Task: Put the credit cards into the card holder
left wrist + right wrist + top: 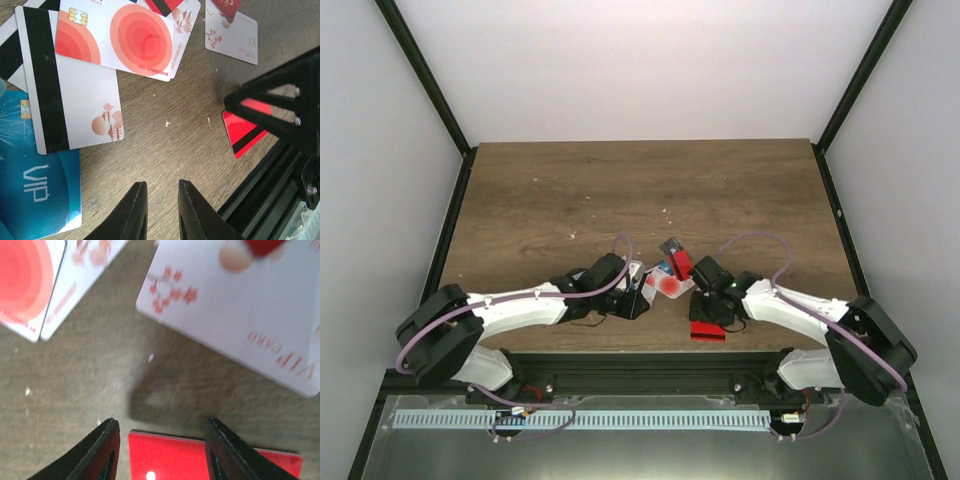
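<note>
Near edge of the table (570,190): we note one red card (175,457) with a black stripe, lying flat. The right gripper (161,422) hangs low over it, jaws half open and holding nothing. The card's left edge sits just inside the left finger, and the right finger crosses above the card.

Just beside, the left gripper (161,184) is low over bare wood, jaws a narrow gap apart, nothing between them. To its left we see a blue VIP card (35,190), partly under a white card with a black stripe (75,110).

Beyond, a white card with red circles (120,35) overlaps that striped one. Farther right lies a white VIP card (232,32), apart from the heap, with a dark red card (225,7) on its far corner.
</note>
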`<state>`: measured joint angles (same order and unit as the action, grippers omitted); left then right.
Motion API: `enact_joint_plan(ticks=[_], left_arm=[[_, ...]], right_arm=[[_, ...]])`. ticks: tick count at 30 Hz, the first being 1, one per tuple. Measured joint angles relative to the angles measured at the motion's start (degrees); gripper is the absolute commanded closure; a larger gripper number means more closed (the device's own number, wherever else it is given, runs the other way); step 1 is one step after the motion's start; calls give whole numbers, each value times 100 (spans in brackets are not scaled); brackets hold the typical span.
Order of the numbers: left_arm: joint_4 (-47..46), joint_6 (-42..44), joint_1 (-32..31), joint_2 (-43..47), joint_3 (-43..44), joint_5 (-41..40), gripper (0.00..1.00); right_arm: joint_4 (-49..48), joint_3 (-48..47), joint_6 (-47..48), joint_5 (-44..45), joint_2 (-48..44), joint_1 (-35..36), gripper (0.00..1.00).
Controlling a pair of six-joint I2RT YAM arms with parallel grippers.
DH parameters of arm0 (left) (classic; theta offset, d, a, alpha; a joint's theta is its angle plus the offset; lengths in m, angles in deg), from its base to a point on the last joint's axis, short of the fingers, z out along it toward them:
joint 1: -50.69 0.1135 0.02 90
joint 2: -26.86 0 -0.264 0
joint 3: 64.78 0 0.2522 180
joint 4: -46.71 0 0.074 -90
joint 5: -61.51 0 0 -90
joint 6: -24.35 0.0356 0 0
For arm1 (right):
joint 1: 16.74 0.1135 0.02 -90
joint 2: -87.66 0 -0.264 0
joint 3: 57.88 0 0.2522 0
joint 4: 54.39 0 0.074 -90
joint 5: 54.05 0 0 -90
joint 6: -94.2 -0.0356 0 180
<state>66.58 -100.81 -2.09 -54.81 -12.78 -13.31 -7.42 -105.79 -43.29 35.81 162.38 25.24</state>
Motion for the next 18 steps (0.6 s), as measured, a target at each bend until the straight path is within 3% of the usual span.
enact_joint_plan(ticks=[10,18], left_arm=[[-208,0,-4,-181,0,74,80],[-304,55,-22,-407,92,219,80]], right_arm=[[848,284,-428,-828,-595,446,51],[1279,262,-662,-671,-702,452,44]])
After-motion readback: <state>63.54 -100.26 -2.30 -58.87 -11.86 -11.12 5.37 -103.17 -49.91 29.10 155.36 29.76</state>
